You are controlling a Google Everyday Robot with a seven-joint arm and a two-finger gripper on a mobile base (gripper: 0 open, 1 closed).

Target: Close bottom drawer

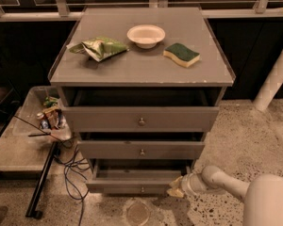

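The grey cabinet (141, 74) has three drawers, all standing a little open. The bottom drawer (132, 183) is the lowest, a low wide grey front with a small round knob (142, 189); it sticks out a short way, with a dark gap above it. My gripper (176, 188) is low at the right, its tip at the right end of the bottom drawer's front, seemingly touching it. The white arm (226, 185) reaches in from the lower right.
On the cabinet top lie a green bag (100, 47), a white bowl (145, 35) and a green sponge (181, 54). A low tray (35, 126) with clutter stands at the left, cables (70, 166) trail on the floor, and a round floor drain (137, 213) lies in front.
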